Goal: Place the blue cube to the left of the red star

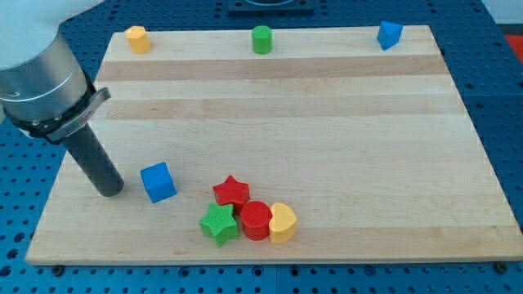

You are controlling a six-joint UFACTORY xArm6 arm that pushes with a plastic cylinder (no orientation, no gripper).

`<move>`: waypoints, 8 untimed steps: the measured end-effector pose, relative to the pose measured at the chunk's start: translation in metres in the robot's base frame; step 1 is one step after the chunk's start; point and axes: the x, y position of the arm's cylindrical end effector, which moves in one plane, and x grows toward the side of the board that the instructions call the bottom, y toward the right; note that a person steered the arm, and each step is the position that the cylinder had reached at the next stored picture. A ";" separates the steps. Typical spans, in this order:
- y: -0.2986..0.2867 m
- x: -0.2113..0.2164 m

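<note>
The arm (41, 65) is cut off at the view's top-left edge.

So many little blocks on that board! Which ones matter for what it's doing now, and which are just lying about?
Part of the job:
blue cube
red star
my tip, just left of the cube

Just lying about:
green star
red cylinder
yellow heart
yellow block
green cylinder
blue block
</note>
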 end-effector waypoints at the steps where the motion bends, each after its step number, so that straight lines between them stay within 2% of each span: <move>1: 0.012 -0.008; 5: 0.094 -0.002; 7: 0.103 0.005; 8: 0.101 -0.022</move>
